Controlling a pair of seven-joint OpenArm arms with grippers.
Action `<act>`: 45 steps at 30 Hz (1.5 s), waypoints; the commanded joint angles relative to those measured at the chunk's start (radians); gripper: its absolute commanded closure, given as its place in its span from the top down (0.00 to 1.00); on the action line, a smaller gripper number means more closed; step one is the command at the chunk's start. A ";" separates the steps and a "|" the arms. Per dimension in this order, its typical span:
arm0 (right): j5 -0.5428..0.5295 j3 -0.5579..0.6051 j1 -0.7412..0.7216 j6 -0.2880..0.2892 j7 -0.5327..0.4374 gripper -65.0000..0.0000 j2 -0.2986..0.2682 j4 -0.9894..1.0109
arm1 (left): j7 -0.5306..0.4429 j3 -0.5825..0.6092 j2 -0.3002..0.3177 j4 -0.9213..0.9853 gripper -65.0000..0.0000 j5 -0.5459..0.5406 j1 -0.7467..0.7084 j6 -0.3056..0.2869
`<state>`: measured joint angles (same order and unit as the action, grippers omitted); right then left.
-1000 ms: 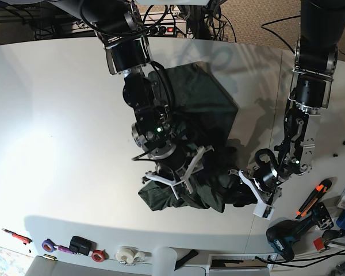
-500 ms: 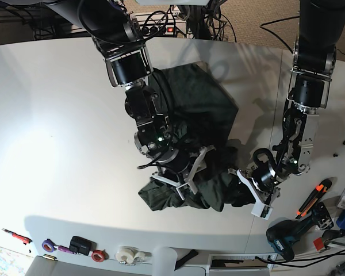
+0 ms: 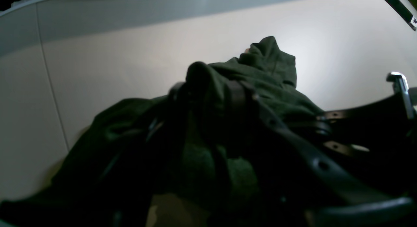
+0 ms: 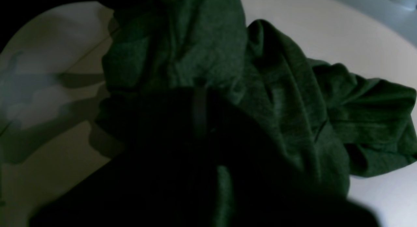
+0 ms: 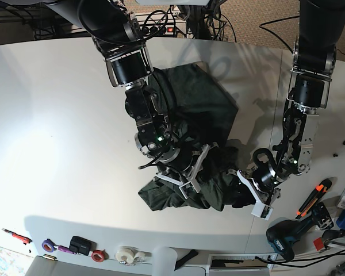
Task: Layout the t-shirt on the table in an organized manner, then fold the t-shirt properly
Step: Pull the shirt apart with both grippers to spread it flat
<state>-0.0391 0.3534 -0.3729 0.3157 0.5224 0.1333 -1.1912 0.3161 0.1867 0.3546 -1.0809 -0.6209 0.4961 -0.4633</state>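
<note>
t-shirt (image 5: 198, 115) sits bunched mid-table (image 5: 57, 126), heap running toward the near edge, nowhere near laid flat. Far half lies fairly smooth; near half is a wad of folds.

Right gripper (image 5: 187, 172) is down in the wad, jaws closed. The wrist view shows green knit bulging around the fingers, so I read it as pinching cloth. Left gripper (image 5: 254, 192) sits at the heap's near corner on the other side, jaws part-way closed with fabric draped over and between them (dark in that wrist view, but looks like a hold on the t-shirt).

Handling, my judgement: soft, light knit, zero stiffness. It'll sag and drag instead of sliding as a sheet, and layers cling, so a deep pinch likely takes several plies. Better to grip a single edge: hem corners or shoulder seams, one per arm, then pull apart to tension it flat. Can't pick out hem or collar in this pile; sleeves are hidden too.

Layout step is barely begun, I'd say.
</note>
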 commanded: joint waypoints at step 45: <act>0.387 -0.419 -0.040 -0.282 0.084 0.00 -0.257 -0.423 | -0.047 -0.006 0.020 -0.017 0.31 0.016 -0.026 -0.061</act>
<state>0.3408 -0.0650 -0.3824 0.0456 0.6388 -0.1169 -1.5974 0.2970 0.1867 0.3660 -1.0809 -0.5873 0.4412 -0.5201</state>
